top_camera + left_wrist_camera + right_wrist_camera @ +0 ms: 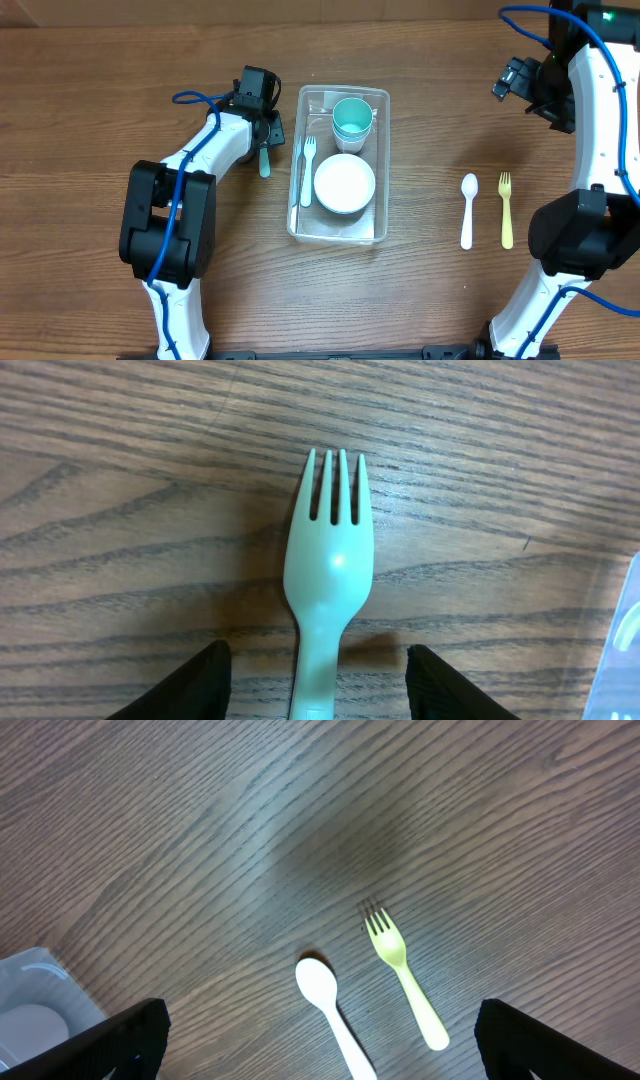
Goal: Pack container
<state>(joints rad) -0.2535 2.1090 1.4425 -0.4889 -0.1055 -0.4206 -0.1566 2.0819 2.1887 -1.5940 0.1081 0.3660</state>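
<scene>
The clear container (380, 205) stands mid-table and holds a teal cup (352, 118), a white bowl (344, 184) and a white fork (308, 170). A pale teal fork (264, 162) lies on the table just left of it. My left gripper (262, 132) is open right over that fork. In the left wrist view the fingers (318, 660) stand on either side of the fork's handle (328, 560) without touching it. My right gripper (530, 85) is open and empty, high at the far right. Its wrist view shows the jaws (320, 1020) wide apart.
A white spoon (468, 210) and a yellow fork (506, 210) lie side by side right of the container. They also show in the right wrist view, spoon (330, 1005) and fork (400, 970). A container corner (30, 1010) shows there at lower left.
</scene>
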